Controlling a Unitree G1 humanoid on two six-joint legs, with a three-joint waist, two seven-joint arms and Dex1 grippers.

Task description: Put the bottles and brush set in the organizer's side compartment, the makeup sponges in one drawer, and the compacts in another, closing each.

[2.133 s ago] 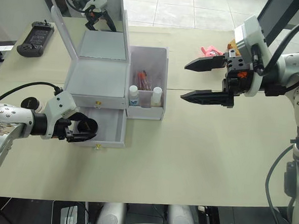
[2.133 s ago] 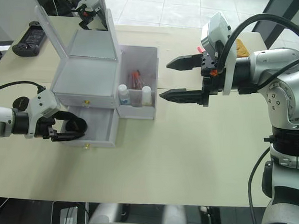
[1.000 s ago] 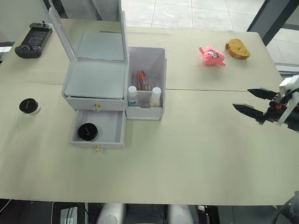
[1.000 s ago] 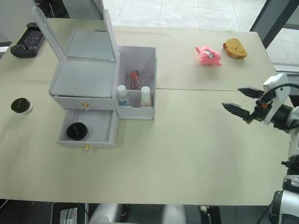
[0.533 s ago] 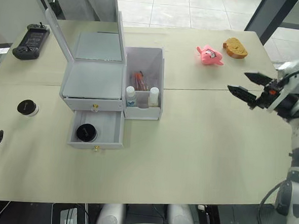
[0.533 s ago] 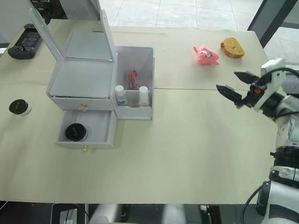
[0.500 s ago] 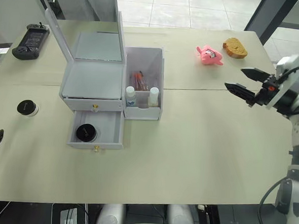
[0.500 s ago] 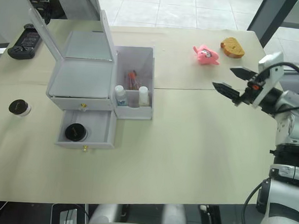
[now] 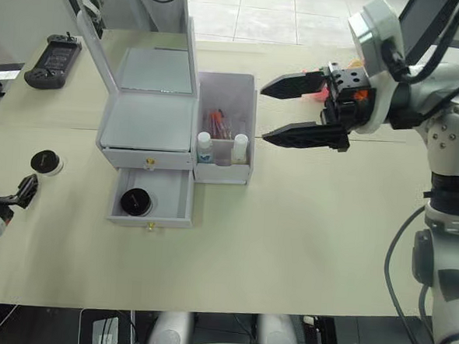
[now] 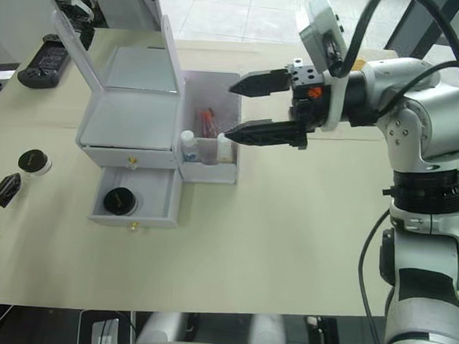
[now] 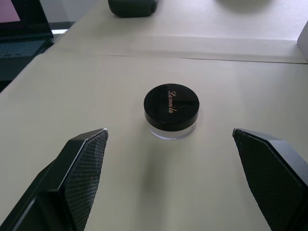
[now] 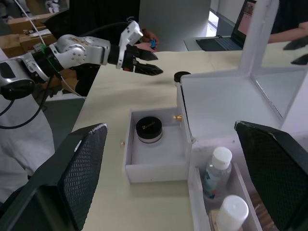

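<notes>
Counter (image 9: 303, 239): pale beige, carries everything.

Organizer (image 9: 147, 124): landmark. Mirror lid (image 9: 93, 50) upright at its rear-left edge. Upper drawer (image 9: 146, 160) shut, gold knob showing. Lower drawer (image 9: 151, 198) pulled out toward the robot, open.

Side compartment (image 9: 227, 102): forms the organizer's right side. Holds the brush set (image 9: 219, 122) toward the back, pink-orange handles visible. Both bottles stand upright behind its low front wall: clear bottle (image 9: 204, 146) with blue label on the side nearest the drawers, cream bottle (image 9: 239, 148) on the outer side.

Right tool (image 9: 274, 110): hovers above the counter just right of the side compartment, tips pointing at it. Fingers spread wide, nothing between them.

Left tool (image 9: 27, 190): low over the counter, well left of the organizer and nearer the robot. In the left wrist view, fingers (image 11: 82, 168) set wide apart, nothing gripped.

Controller (image 9: 54, 50): black, far-left of the organizer, at the counter's back edge.

Compact 1 (image 9: 135, 201): black top up, lies in the open lower drawer, left part.

Compact 2 (image 9: 47, 162): sits on the counter left of the organizer, just beyond the left tool. In the left wrist view (image 11: 171, 110) it lies ahead between the fingers, apart from both.

Sponges: not identified.
</notes>
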